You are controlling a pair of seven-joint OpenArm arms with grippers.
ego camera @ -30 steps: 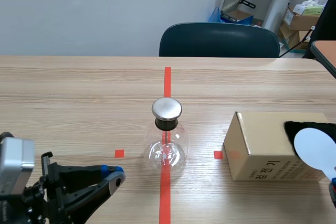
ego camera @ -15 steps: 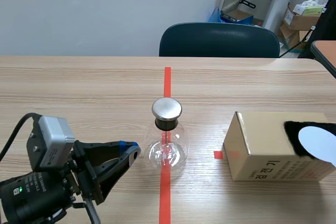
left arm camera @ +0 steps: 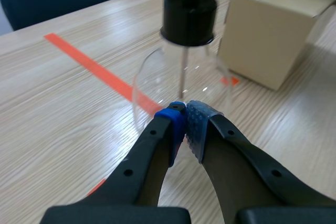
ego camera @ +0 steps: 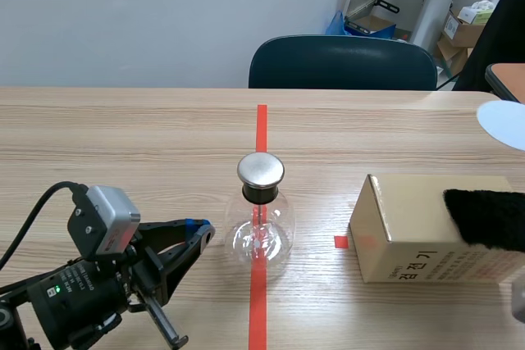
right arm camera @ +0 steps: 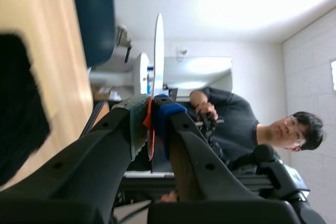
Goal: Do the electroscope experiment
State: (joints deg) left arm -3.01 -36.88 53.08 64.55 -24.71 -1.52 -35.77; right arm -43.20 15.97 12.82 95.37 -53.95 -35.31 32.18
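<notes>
Two arms are mine: from the middle camera, the left one lies low, its left gripper (ego camera: 201,229) aimed at the flask (ego camera: 261,219), which stands upright on the red line, while the white disc (ego camera: 502,125) hangs raised at the right, apart from the box (ego camera: 410,235). From my left wrist, the pads press together on nothing, just short of the flask's belly. From my right wrist, the right gripper (right arm camera: 152,114) clamps the disc's orange stem, with the disc edge-on and pointing straight ahead.

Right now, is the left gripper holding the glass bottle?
No, the left gripper is shut on nothing, with the glass bottle just ahead of it.
</notes>
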